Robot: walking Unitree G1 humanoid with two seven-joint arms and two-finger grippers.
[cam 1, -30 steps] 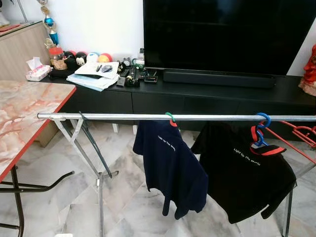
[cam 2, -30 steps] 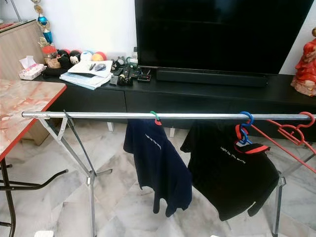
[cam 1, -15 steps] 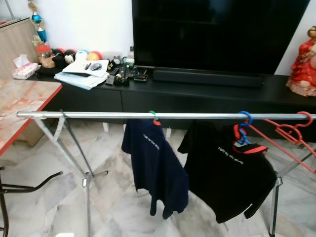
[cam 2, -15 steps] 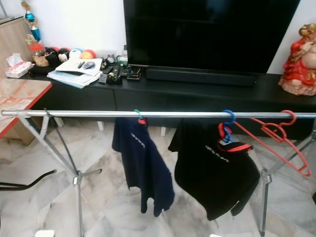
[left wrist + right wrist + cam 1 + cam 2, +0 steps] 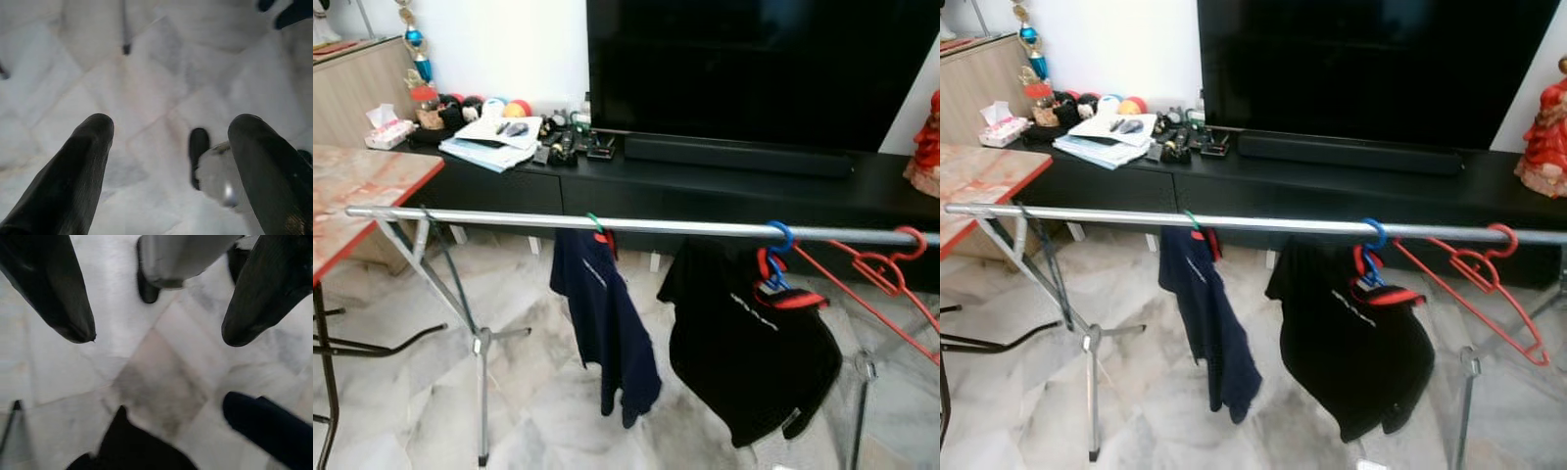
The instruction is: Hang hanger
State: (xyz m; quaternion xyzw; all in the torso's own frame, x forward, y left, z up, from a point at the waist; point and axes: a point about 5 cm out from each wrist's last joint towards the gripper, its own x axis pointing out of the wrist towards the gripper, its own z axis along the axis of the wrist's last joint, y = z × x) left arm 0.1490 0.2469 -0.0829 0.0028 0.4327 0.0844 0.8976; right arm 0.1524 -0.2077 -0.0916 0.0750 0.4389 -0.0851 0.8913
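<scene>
rail [image 5: 509, 218]: navy shirt [image 5: 603, 323] and black shirt [image 5: 754, 357] hang on hangers | red hanger [image 5: 1479, 274] empty, hooked near rail's right end | left gripper [image 5: 168, 147] open above floor | right gripper [image 5: 156, 333] open above floor

On the rail [image 5: 509, 218]: 2 shirts [image 5: 603, 323], 3 hangers [image 5: 1474, 276]; 1 television [image 5: 754, 69].

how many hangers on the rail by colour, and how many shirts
green hanger: 1
blue hanger: 1
red hanger: 1
navy shirt: 1
black shirt: 1
total: 5 on the rail
</scene>
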